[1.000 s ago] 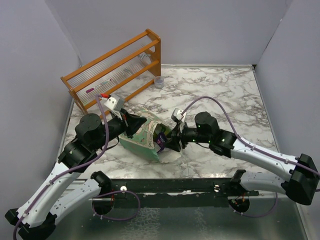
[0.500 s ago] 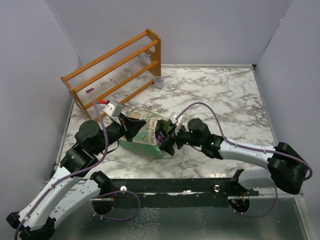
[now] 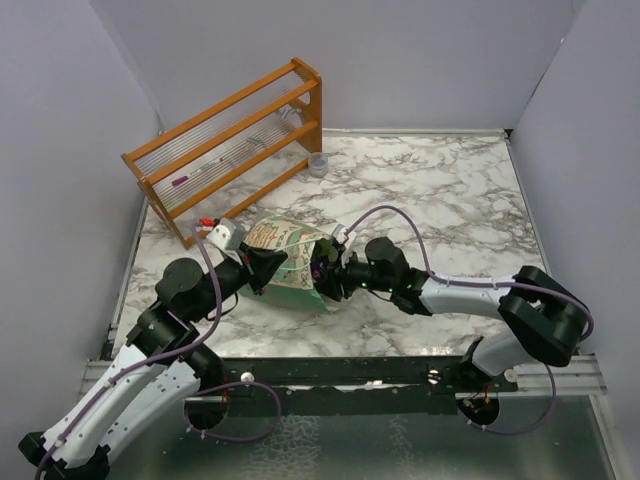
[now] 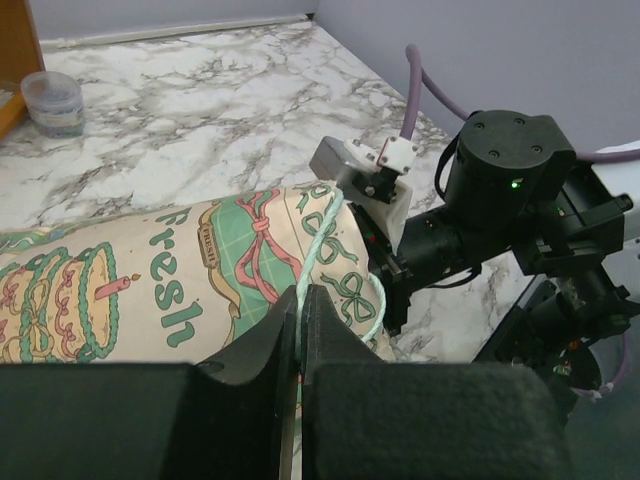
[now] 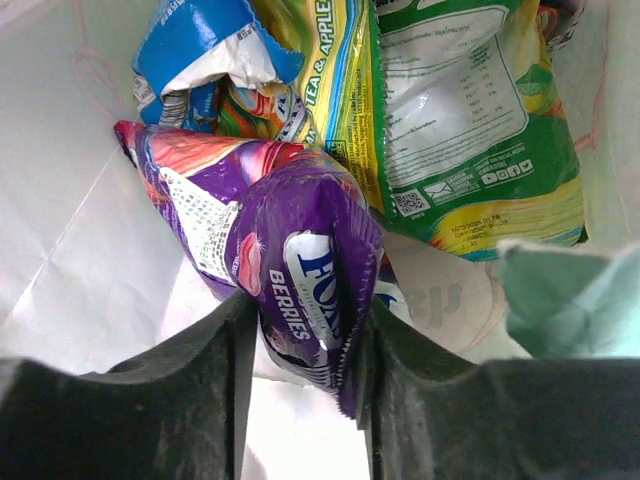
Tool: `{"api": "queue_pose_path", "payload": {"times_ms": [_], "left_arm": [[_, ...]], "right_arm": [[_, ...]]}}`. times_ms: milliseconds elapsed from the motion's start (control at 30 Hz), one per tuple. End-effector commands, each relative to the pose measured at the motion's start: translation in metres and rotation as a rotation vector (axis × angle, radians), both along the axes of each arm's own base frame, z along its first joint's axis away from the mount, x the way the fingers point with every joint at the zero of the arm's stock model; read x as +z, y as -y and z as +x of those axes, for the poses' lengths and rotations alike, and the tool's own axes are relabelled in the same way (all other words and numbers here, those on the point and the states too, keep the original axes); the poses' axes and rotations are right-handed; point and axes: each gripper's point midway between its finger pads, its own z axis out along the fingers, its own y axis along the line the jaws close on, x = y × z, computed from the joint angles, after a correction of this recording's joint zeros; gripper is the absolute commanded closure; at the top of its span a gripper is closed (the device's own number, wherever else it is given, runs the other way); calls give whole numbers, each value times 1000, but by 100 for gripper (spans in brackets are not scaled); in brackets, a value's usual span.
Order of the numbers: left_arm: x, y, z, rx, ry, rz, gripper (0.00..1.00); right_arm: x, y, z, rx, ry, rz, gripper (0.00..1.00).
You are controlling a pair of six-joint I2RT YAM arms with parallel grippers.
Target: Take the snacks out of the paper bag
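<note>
Reaching farther left into the paper bag [image 3: 283, 262] than a second ago, the right gripper [image 5: 305, 308] now pinches the purple packet [image 5: 300, 250] inside. The left gripper [image 4: 300, 315] stays clamped on the bag's green cord [image 4: 318, 235], near-left on the table [image 3: 430, 200].

The table [image 3: 440, 200] has a white and grey marble top. An orange wooden rack [image 3: 230, 140] stands on it in the upper left of the frame. A small clear cup [image 3: 318, 165] sits just beside the rack's right end. The paper bag [image 3: 283, 243] lies on its side a bit left of the middle, near the rack
</note>
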Motion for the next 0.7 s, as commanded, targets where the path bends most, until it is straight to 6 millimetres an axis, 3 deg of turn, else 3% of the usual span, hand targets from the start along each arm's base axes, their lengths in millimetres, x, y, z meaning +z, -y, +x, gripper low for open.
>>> {"api": "queue_pose_path", "payload": {"times_ms": [0, 200, 367, 533, 667], "left_arm": [[-1, -11, 4, 62, 47, -19, 100], [-3, -17, 2, 77, 35, -1, 100], [-19, -14, 0, 64, -42, 26, 100], [-32, -17, 4, 97, -91, 57, 100], [-35, -24, 9, 137, -94, 114, 100]], "right_arm": [[25, 3, 9, -90, 4, 74, 65], [38, 22, 2, -141, 0, 96, 81], [56, 40, 2, -208, 10, 82, 82], [92, 64, -4, -255, 58, 106, 81], [116, 98, -7, -347, 109, 89, 80]]}}
